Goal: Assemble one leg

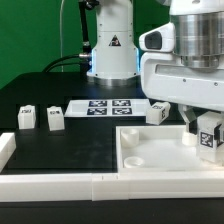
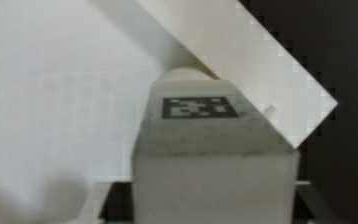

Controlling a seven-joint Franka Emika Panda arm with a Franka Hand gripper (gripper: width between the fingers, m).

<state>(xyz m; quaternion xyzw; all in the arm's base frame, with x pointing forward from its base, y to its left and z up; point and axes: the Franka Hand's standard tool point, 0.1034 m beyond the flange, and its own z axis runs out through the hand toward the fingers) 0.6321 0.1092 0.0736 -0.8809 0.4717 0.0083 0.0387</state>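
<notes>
My gripper (image 1: 207, 132) is shut on a leg (image 1: 210, 141), a small white block with a black-and-white tag, and holds it at the near right corner of the large white tray-like piece (image 1: 150, 158). In the wrist view the leg (image 2: 208, 150) fills the space between the jaws of the gripper (image 2: 211, 208), tag facing the camera, over the tray's white surface (image 2: 51, 100) and beside its raised rim (image 2: 247, 55). Whether the leg touches the corner socket is hidden. Three more legs lie on the black table: two at the exterior view's left (image 1: 27, 117) (image 1: 54, 119), one near the middle (image 1: 157, 112).
The marker board (image 1: 105, 106) lies flat behind the legs. Long white border bars run along the front (image 1: 60, 186) and the left edge (image 1: 5, 150). The robot base (image 1: 112, 45) stands at the back before a green backdrop.
</notes>
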